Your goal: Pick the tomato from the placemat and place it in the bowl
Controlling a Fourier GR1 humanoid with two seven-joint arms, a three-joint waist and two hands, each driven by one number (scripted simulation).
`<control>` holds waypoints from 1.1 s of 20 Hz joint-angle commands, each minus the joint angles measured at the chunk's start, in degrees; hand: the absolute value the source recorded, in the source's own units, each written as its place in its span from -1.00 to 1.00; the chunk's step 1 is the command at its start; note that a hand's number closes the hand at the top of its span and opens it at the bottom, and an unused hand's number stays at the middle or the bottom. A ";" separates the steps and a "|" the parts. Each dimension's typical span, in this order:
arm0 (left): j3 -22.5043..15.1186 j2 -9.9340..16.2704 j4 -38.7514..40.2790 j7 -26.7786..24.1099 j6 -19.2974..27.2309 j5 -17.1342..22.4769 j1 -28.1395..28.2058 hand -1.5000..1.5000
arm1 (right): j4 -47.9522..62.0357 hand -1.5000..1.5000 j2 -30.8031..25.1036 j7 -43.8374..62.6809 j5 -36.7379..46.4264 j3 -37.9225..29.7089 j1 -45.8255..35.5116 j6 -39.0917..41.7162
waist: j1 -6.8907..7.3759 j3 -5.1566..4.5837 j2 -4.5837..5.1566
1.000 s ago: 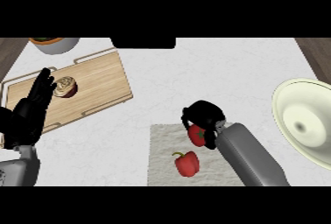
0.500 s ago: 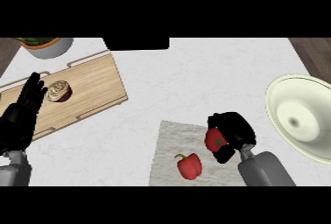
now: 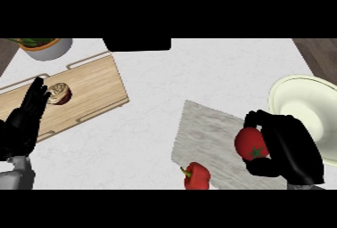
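tomato (image 3: pixel 251 143) carried bowlward (image 3: pixel 304 107), pepper (image 3: pixel 196 175) behind

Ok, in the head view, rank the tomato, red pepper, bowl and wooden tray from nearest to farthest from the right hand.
1. Tomato: held in the right hand, over the placemat's right side.
2. Bowl: just right of the hand, at the counter's right edge.
3. Red pepper: left of the hand, at the placemat's lower edge.
4. Wooden tray: far left.
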 commanded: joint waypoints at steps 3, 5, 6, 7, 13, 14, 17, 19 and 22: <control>-0.02 -0.22 1.39 -2.90 -0.12 -0.74 -0.94 0.00 | -22.66 1.00 0.84 5.81 -3.21 -5.02 6.19 2.93 | 0.57 0.04 0.41; 0.51 0.60 -1.60 1.34 -0.97 0.82 -1.77 0.00 | -24.71 1.00 1.13 8.77 -6.43 -10.79 1.08 6.75 | 1.64 0.07 0.55; -1.82 -0.84 -0.96 2.44 0.27 -1.34 -2.88 0.00 | -26.53 1.00 0.78 11.34 -7.63 -12.47 -1.24 10.68 | 1.70 0.06 0.63; -0.13 0.39 -4.70 2.62 -0.90 0.40 0.29 0.00 | -29.02 1.00 -0.07 12.47 -10.79 -16.52 -1.47 13.54 | 2.02 0.06 0.50; -1.01 -1.66 1.94 0.48 0.70 -1.73 -4.65 0.00 | -14.94 1.00 -0.12 4.46 -19.38 -30.03 -7.06 11.12 | 2.11 0.10 0.83; -0.90 -0.76 -2.66 3.95 -0.18 -0.71 -3.59 0.00 | -15.41 1.00 -1.20 6.25 -22.33 -32.80 -9.90 14.09 | 2.36 0.10 0.70; -0.57 -1.77 3.08 -1.61 -1.16 -1.11 -2.61 0.00 | -5.89 1.00 -1.94 1.24 -21.29 -32.77 -10.12 8.33 | 2.51 0.08 0.87; -0.46 -0.53 -1.66 4.90 -0.30 -1.34 -4.38 0.00 | -1.41 1.00 -4.82 -2.03 -25.90 -39.29 -11.65 7.91 | 2.56 0.12 0.81; -0.48 -1.04 -0.18 1.39 -1.99 -0.46 -3.81 0.00 | 11.26 1.00 -6.34 -10.51 -23.15 -38.86 -12.61 0.72 | 2.86 0.12 0.92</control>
